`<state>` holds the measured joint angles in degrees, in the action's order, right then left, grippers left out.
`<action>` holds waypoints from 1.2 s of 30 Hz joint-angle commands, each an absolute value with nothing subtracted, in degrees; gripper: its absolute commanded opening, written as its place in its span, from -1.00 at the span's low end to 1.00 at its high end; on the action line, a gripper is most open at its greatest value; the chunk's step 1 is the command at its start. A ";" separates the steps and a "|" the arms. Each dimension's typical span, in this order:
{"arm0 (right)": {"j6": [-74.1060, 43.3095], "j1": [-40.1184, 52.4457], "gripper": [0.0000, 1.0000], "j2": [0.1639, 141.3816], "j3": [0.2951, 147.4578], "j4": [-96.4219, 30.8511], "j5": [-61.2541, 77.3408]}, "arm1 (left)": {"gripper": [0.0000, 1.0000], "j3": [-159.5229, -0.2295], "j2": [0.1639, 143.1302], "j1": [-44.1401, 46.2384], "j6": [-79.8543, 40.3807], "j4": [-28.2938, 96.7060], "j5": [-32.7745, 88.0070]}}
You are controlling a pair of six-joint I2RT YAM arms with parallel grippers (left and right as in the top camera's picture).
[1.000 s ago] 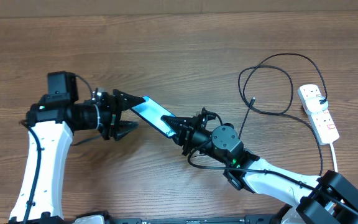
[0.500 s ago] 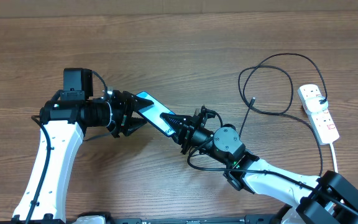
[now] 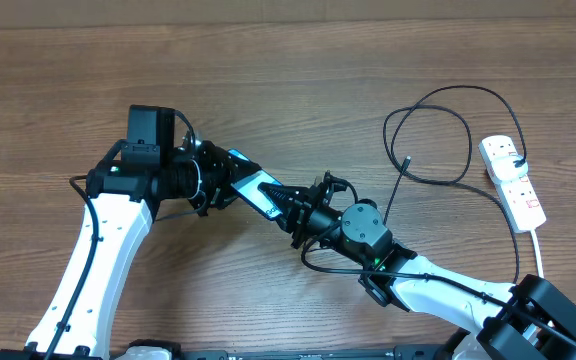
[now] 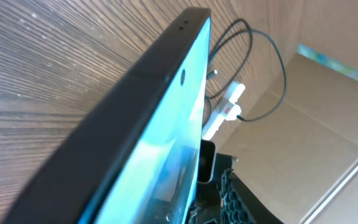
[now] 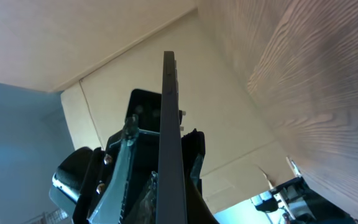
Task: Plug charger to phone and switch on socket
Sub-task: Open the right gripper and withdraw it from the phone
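Phone (image 3: 258, 189) | overhead: mid-left over table (image 3: 268, 60), slanted between both arms; right gripper (image 3: 290, 206) pinches its lower end, left gripper (image 3: 216, 180) surrounds upper end, grip cannot be told; charger (image 3: 407, 162) looped near socket (image 3: 511, 178), far right | left wrist: blue screen runs diagonally across frame | right wrist: phone edge-on, seemingly clamped

Wood-grain table (image 3: 288, 70), evenly lit, with a beige, perhaps cardboard, wall (image 4: 328, 118) along its far edge.

Light is being reflected glossily by the slim black-edged blue-screened phone (image 4: 166, 143); matt, grained wood is being shown by the brown table (image 3: 298, 70).
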<state>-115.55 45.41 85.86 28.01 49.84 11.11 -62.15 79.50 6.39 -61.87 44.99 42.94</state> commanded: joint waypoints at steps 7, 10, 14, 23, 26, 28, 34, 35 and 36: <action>-115.72 45.76 -0.92 85.14 29.12 47.81 10.20 | -0.45 -61.95 78.63 6.81 -62.39 44.75 40.01; -115.74 45.76 -0.92 85.14 29.12 47.86 9.39 | -0.59 -61.95 78.63 6.85 -62.41 44.73 40.03; -115.72 45.76 -0.92 85.14 29.12 47.86 8.99 | -0.76 -61.95 78.63 6.90 -62.43 44.64 40.01; -115.70 45.76 -0.67 85.14 29.12 47.83 9.04 | -0.91 -61.95 78.63 6.90 -62.67 44.36 39.99; -115.68 45.76 -0.53 85.14 29.12 47.83 9.06 | -0.91 -61.95 78.63 6.90 -63.31 43.97 39.70; -115.68 45.76 -0.45 85.14 29.12 47.81 9.06 | -0.91 -61.95 78.63 6.90 -63.31 43.31 39.03; -115.22 45.76 0.08 85.14 29.12 44.40 9.19 | -0.91 -61.95 78.63 6.87 -61.17 43.22 27.99; -114.85 45.74 0.17 85.14 29.12 42.65 9.02 | -0.91 -61.95 78.63 6.90 -60.10 43.31 25.91; -114.04 45.74 0.25 85.14 29.12 41.43 8.99 | -0.91 -61.95 78.63 6.90 -59.07 43.33 24.51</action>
